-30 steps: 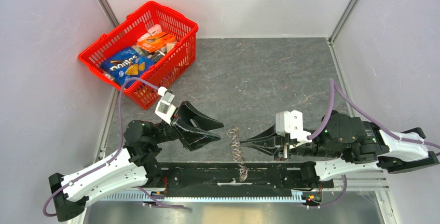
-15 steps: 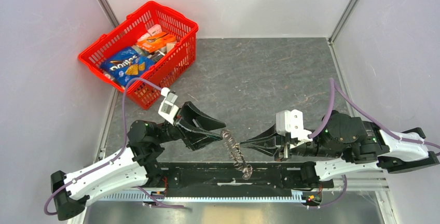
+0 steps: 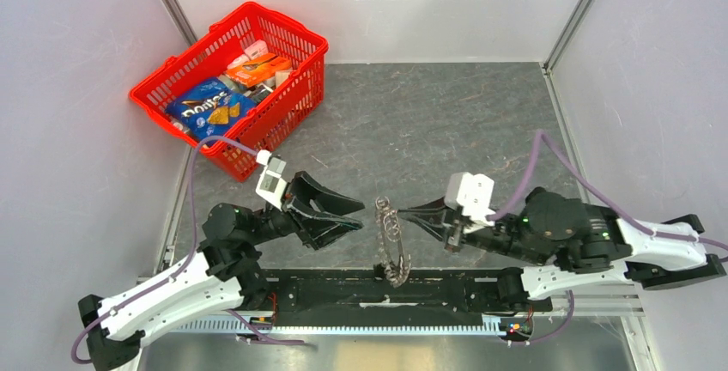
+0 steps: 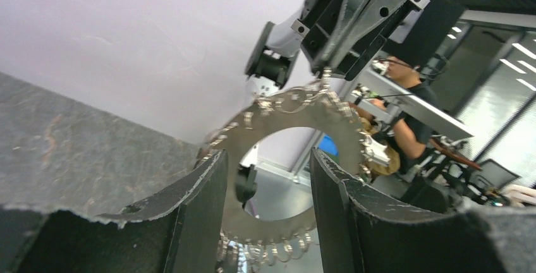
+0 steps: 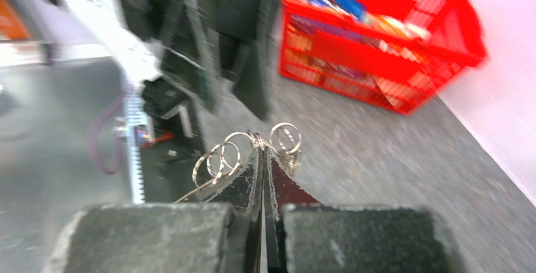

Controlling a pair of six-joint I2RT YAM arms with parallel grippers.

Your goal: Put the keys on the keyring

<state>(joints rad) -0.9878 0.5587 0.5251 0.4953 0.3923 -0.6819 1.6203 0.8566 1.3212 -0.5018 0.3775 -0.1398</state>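
Silvery metal rings are hanging in a looped bunch at near centre, dangling from the keyring. The right gripper is clenching that keyring from the right; the left gripper is standing released just left of the bunch. The bunch is likely handling as rigid, slippery and free-swinging; gripping flat across the keyring's band is advisable.

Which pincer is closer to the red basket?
Left. The left pincer hangs open on the near side of the red basket, not touching it. The right pincer is farther to the right, beyond the keyring that it pinches.
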